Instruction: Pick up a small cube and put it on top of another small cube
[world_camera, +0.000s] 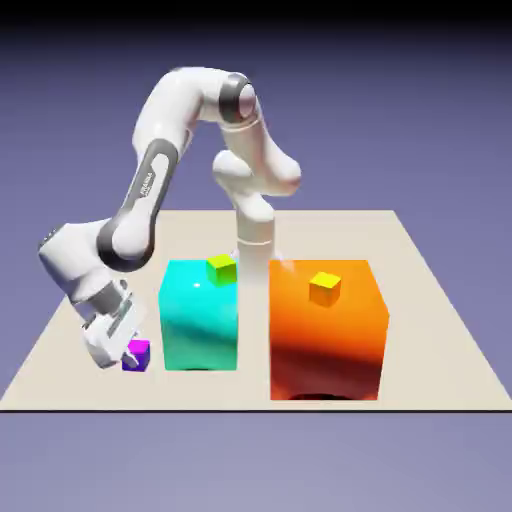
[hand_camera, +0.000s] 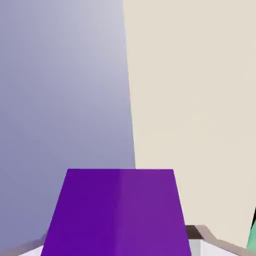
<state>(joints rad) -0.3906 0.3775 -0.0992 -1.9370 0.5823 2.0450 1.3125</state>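
Observation:
The small cube (world_camera: 138, 356), dark purple with a magenta-tinted top, is low at the table's near corner on the exterior view's left, just left of the big cyan block. My gripper (world_camera: 125, 349) reaches down at a slant and is shut on it. In the hand view the small cube (hand_camera: 117, 212) fills the bottom middle, with a grey fingertip (hand_camera: 204, 234) showing at its right side. Whether the cube rests on the table or hangs just above it does not show.
A big cyan block (world_camera: 198, 325) carries a small lime-green cube (world_camera: 221, 267). To its right, a big orange block (world_camera: 328, 340) carries a small yellow cube (world_camera: 325, 288). The beige table (world_camera: 430, 330) ends close to the gripper on the left.

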